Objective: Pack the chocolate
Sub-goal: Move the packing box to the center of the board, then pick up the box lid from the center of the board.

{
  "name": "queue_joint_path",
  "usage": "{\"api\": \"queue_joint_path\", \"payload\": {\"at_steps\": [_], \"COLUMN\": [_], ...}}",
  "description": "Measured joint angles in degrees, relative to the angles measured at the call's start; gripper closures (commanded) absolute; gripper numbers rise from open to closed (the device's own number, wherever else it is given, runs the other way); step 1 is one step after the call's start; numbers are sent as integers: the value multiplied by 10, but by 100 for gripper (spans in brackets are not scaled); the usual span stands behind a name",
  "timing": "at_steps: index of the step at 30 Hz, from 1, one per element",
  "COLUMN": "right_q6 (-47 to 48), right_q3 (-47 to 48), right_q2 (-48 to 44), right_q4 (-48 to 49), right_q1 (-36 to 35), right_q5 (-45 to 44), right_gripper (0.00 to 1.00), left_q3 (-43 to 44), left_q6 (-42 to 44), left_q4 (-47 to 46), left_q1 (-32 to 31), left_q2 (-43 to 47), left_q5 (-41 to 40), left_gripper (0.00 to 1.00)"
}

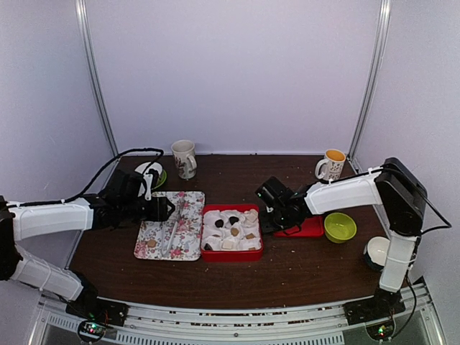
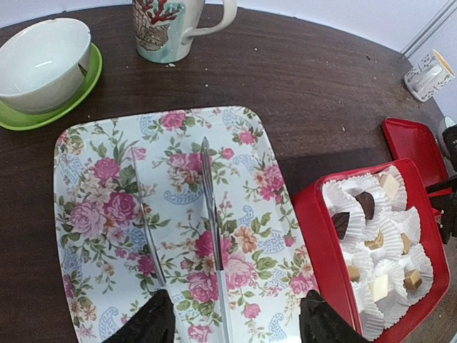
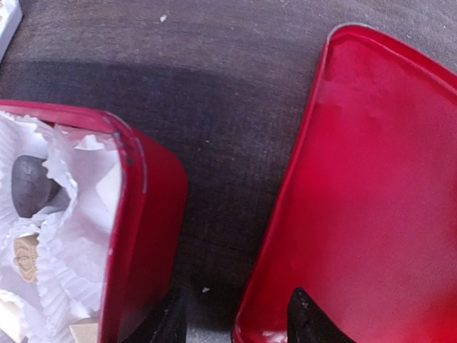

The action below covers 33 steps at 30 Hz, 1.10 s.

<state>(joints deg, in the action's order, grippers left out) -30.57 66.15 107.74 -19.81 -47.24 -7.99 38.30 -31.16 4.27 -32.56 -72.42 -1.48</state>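
Right claw [image 3: 237, 318] low over the tabletop [image 3: 235, 107], jaws apart, clamped on nothing, astride the edge of the loose red lid [image 3: 385, 179]; just beside it, the outer wall of the red box [image 3: 146, 207]. Left claw [image 2: 237, 325] likewise apart, hanging above the floral tray [image 2: 93, 179] with the metal tongs [image 2: 211, 214] lying below the fingertips, seemingly not gripped. Outward from there: chocolate [image 2: 365, 204] sitting in white paper cups [image 2: 343, 196] inside the box, some pieces dark, some tan, most cups filled. Looks largely done on the filling side. Leaves, by the overhead view, one small tan bit [image 1: 152, 243] on the tray, possibly a last piece, too small to tell. Leaves also the closing: lid off, flat beside the box, not yet on
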Motion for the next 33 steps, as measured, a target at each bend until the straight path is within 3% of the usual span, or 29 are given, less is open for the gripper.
{"api": "queue_joint_path", "payload": {"at_steps": [4,14,21,33], "right_q6": [-21,-36,-41,-6], "right_q3": [23,30,16,9], "right_q2": [27,33,-3,-165], "right_q4": [-29,-46,-52,-20], "right_q1": [0,0,-1,-1], "right_q5": [-17,-44,-47,-17], "right_gripper": [61,100,100,100], "left_q3": [-1,-2,-14,-22], "left_q6": [0,3,4,4], "left_q4": [2,3,3,-1], "left_q1": [0,0,0,0], "left_q2": [13,14,29,43], "left_q5": [-12,-15,-16,1], "left_gripper": [37,37,37,34]}}
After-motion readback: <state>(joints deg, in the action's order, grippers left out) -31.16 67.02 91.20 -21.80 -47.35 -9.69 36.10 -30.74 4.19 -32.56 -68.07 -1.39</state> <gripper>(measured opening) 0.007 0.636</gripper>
